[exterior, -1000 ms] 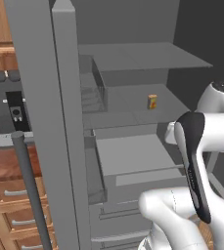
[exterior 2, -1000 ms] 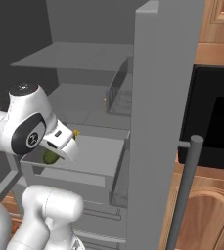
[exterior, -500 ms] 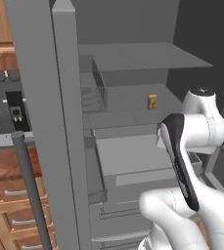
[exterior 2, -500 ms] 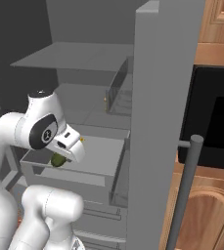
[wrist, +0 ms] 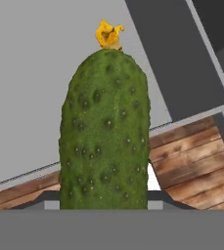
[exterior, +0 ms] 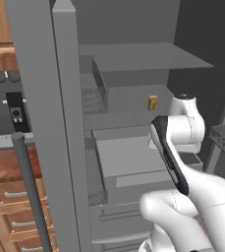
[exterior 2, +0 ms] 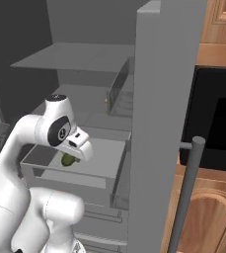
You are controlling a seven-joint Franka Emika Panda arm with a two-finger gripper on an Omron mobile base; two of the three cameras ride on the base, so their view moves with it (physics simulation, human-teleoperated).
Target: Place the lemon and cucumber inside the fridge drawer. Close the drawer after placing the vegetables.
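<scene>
My gripper (exterior 2: 71, 154) is shut on the cucumber (wrist: 104, 132), a dark green bumpy oblong with a yellow flower end that stands upright in the hand view. In the right base view the cucumber (exterior 2: 67, 159) hangs under the hand, over the left part of the open fridge drawer (exterior 2: 75, 174). The left base view shows the drawer (exterior: 126, 156) pulled out as a plain grey box, with my arm in front of its right side. The lemon is out of view.
A small orange carton (exterior: 153, 102) stands on the shelf above the drawer. The open fridge door (exterior 2: 156, 123) stands to the right and its bar handle (exterior 2: 186, 192) beside wooden cabinets. Ridged freezer fronts (exterior: 116, 219) lie below the drawer. Wooden floor (wrist: 191, 161) shows beneath the hand.
The arm has swung forward and toward the fridge with the cucumber in its grip, and the hand now hangs over the drawer's left part. The grip has stayed shut.
</scene>
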